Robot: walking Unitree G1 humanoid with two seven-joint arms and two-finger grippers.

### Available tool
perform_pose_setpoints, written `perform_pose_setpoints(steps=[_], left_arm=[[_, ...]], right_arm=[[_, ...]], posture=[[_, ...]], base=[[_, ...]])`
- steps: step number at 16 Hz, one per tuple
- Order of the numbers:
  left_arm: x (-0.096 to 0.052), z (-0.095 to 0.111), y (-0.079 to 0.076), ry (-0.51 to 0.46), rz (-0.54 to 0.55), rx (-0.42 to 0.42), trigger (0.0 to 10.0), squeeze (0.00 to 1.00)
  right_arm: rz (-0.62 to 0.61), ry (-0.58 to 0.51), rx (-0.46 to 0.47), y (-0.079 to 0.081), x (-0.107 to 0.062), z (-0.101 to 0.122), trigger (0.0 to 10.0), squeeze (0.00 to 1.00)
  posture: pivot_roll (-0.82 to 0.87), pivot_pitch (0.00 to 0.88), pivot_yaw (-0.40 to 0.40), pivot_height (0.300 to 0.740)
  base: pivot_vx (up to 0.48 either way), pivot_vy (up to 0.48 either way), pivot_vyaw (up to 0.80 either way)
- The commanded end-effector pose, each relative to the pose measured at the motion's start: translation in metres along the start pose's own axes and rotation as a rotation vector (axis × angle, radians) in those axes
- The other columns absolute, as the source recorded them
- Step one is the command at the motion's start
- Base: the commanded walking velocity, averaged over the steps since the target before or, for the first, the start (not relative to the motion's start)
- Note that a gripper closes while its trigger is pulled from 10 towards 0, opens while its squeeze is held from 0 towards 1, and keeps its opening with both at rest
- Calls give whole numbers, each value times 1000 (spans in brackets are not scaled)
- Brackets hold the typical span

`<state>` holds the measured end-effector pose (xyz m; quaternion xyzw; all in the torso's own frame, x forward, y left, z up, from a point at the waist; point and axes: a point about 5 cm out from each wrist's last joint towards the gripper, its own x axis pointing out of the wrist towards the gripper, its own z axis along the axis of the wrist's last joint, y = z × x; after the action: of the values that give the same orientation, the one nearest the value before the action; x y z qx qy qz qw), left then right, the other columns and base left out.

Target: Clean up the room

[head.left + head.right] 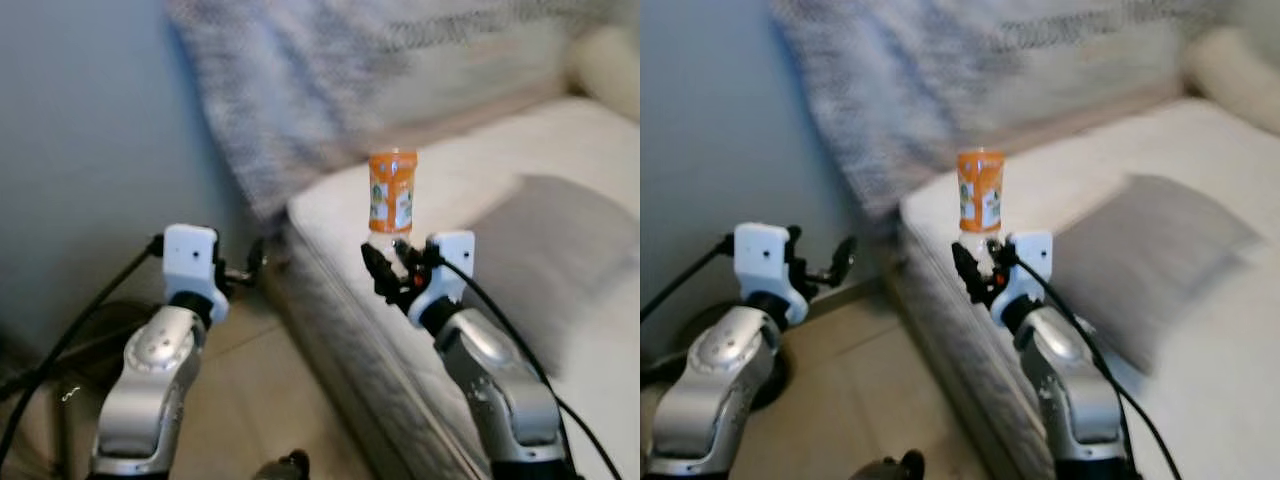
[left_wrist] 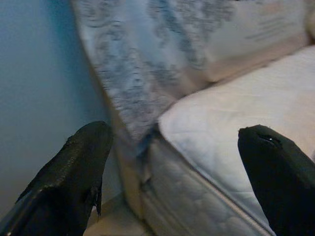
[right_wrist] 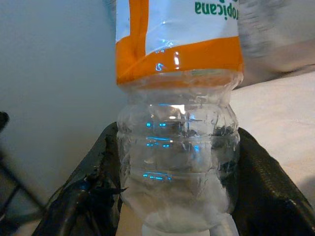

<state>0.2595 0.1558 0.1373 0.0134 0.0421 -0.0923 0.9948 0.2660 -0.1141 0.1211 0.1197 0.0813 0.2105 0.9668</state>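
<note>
So my right gripper (image 1: 385, 268) is pinching the bottle (image 1: 392, 192) by its clear end, label end up, above the bed (image 1: 470, 190) edge. Top-heavy hold, so any jolt could tip it out. Left gripper (image 2: 177, 172) is spread wide, holding nothing.

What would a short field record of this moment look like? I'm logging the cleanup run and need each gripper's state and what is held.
held item: clear plastic bottle with an orange label, upside down
right gripper: shut on the bottle's clear end, raised over the mattress edge
left gripper: open, holding nothing, beside the bed
mattress: white, with a grey pillow on it
backdrop: patterned blanket draped at the bed's head, blue-grey wall
image quality: head views somewhat blurred
</note>
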Motion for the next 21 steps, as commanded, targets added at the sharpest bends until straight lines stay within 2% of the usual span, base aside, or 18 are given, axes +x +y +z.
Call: perform_pose_setpoints(steps=[1, 5, 12, 15, 18, 19, 21], left_arm=[[-1, 3, 2, -7, 2, 15, 10000, 0], [-3, 5, 5, -6, 12, 16, 10000, 0], [-6, 4, 7, -1, 27, 14, 10000, 0], [-7, 3, 6, 2, 22, 22, 10000, 0], [-9, 0, 4, 16, 9, 43, 10000, 0], [-9, -1, 3, 21, 3, 49, 10000, 0], [-9, -1, 2, 23, -3, 53, 10000, 0]], right_arm=[[25, -3, 10, 4, 2, 2, 10000, 0], [62, 11, -3, 7, 5, 0, 10000, 0], [55, 23, -20, 5, 2, -3, 10000, 0], [59, 30, -61, 4, 2, -3, 10000, 0], [20, 22, -129, -1, 1, -5, 10000, 0], [-17, 2, -192, -4, 0, -5, 10000, 0], [-56, 27, -165, -10, 0, -8, 10000, 0]], posture=[[7, 0, 16, 740], [17, 0, 17, 740], [8, 0, 30, 740], [8, 0, 24, 740], [9, 0, 18, 740], [7, 0, 17, 740], [8, 0, 15, 740]], base=[[262, 0, 800], [266, 0, 800], [269, 0, 746], [269, 0, 654], [269, 0, 0], [270, 0, 0], [279, 0, 0]])
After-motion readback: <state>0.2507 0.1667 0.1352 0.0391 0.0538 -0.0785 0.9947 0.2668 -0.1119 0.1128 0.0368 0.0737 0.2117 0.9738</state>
